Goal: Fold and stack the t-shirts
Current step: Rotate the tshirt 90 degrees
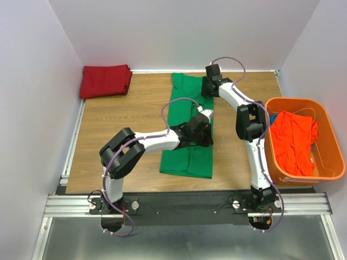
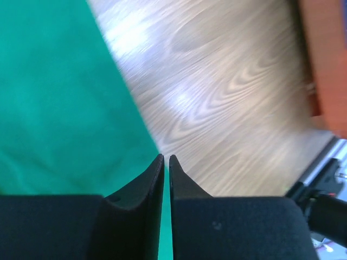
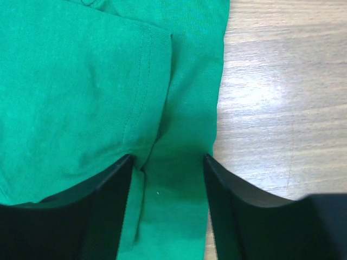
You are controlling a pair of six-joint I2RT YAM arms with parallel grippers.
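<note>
The bright green t-shirt (image 1: pixel 187 135) lies folded into a long strip down the middle of the table. My left gripper (image 1: pixel 203 132) is at its right edge about halfway along. In the left wrist view the gripper (image 2: pixel 166 157) is shut, with a thin line of green cloth (image 2: pixel 59 97) between the fingers. My right gripper (image 1: pixel 207 89) is low over the shirt's far right edge. It is open (image 3: pixel 168 157), and its fingers straddle the edge strip of the shirt (image 3: pixel 81 81) beside a folded-in sleeve. The dark red t-shirt (image 1: pixel 105 81) lies folded at the far left corner. The bright orange-red t-shirt (image 1: pixel 293 141) lies crumpled in the basket.
An orange plastic basket (image 1: pixel 332 135) stands at the right edge of the table and shows blurred in the left wrist view (image 2: pixel 325 54). Bare wood (image 1: pixel 124 124) lies between the green and dark red shirts. Walls close in the table on the left, far and right sides.
</note>
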